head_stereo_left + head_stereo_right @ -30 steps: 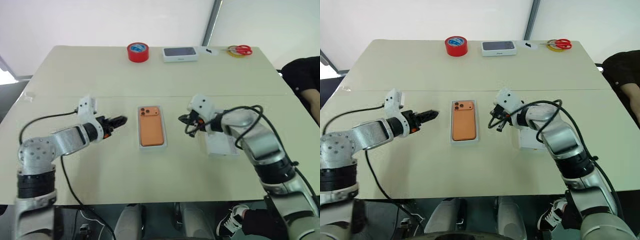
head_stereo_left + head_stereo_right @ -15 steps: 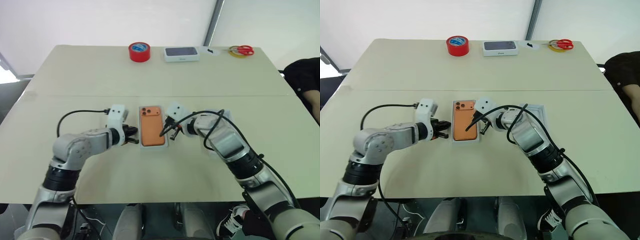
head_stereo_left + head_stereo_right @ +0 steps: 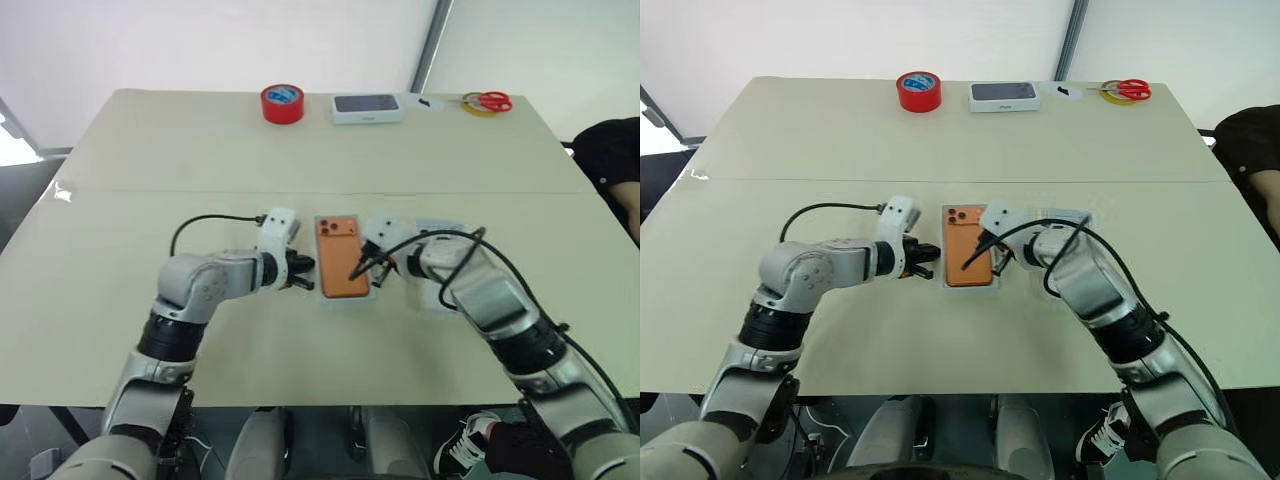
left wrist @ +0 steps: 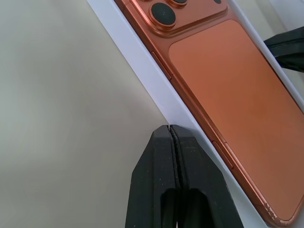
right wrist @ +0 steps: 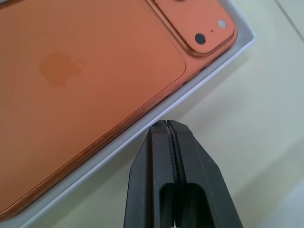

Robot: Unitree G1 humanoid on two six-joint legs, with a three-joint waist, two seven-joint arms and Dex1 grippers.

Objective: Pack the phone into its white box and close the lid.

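- The phone (image 3: 968, 247) lies camera-side up in the white box (image 4: 156, 90), mid-frame.
- The lid (image 3: 1065, 225), right of it, is not yet on.
- The left gripper (image 4: 170, 130) and right gripper (image 5: 166, 124) are pinched closed, empty, flanking the box.

Orange phone (image 4: 223, 90) cut off at the left wrist view's top and right edges, only part of its lens cluster showing; in the right wrist view cropped at top and left too. White box (image 5: 142, 135) seen just as a thin rim around the phone, inner floor covered completely. Lid (image 3: 436, 268) mostly hidden behind the right arm's wrist and cable, printed top not readable. Right gripper (image 3: 376, 268) partly masked by its black cable in the head views. Person's dark sleeve (image 3: 610, 160) cut by the right edge. Small items at the table's far right corner (image 3: 1124, 92) are red scissors on a yellow tape roll.
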